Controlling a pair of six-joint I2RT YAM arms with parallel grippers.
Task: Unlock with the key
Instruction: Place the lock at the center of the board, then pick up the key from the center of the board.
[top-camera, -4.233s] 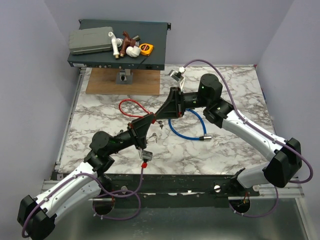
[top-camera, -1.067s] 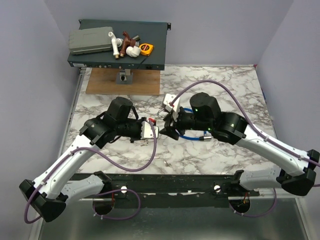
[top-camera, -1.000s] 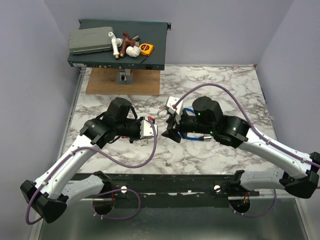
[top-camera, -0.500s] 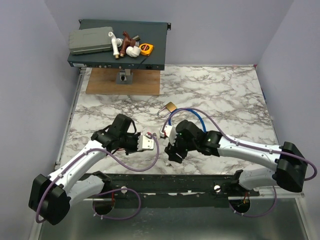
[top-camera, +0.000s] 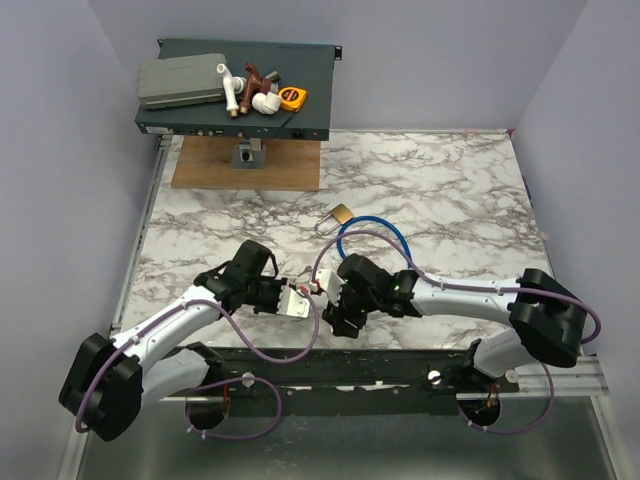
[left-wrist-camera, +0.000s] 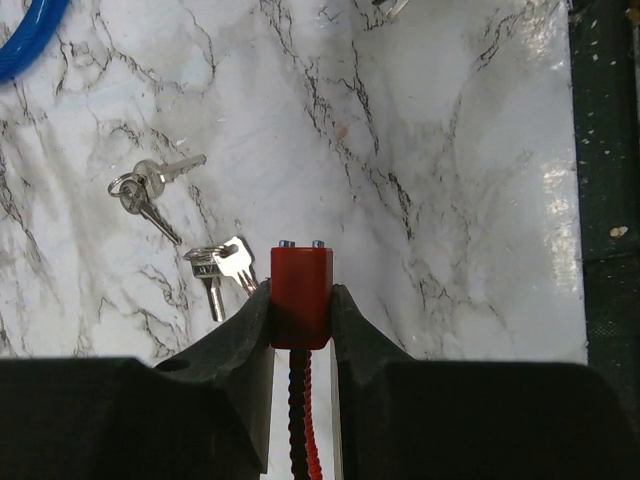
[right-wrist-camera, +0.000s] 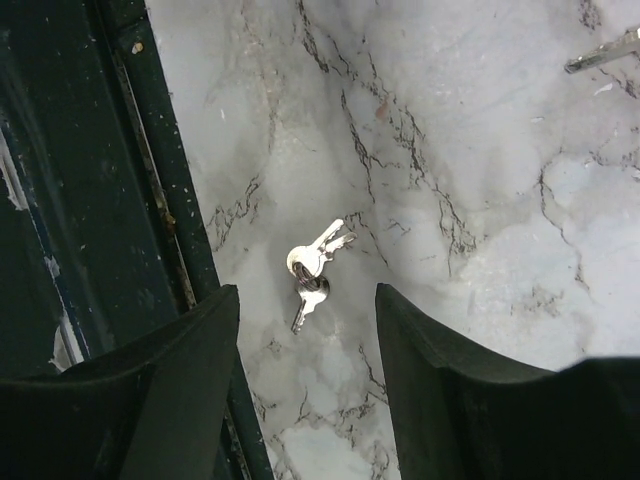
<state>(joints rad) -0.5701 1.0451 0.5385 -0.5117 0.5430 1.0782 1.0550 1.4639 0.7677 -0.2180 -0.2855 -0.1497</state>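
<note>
top external view: at the near edge of the marble table (top-camera: 450, 190), both arms reach inward and low, their grippers close together near the middle of that edge. the left gripper (top-camera: 297, 300) points right; the right gripper (top-camera: 340, 322) sits just beside it and points down at the marble.

left wrist view: the left gripper's fingers (left-wrist-camera: 245, 330) are clamped on a red block, which stands upright between them, with its red cord (left-wrist-camera: 300, 420) trailing back between the pads. the block is off the table. on the marble beyond it lie a silver key pair (left-wrist-camera: 222, 262) and, further left, a ringed key pair (left-wrist-camera: 148, 185).

right wrist view: the right gripper's fingers (right-wrist-camera: 190, 380) stand apart with nothing between them, above a small key ring (right-wrist-camera: 313, 262) that lies next to the dark table edge (right-wrist-camera: 90, 200).

further out, the blue cable lock (top-camera: 373, 216) lies looped on the marble, with the brass padlock (top-camera: 342, 213) just beside it on the left. at the far edge are a wooden board (top-camera: 245, 165) and a dark rack unit (top-camera: 300, 110) holding a grey box (top-camera: 180, 82) and a yellow tape measure (top-camera: 293, 97).
</note>
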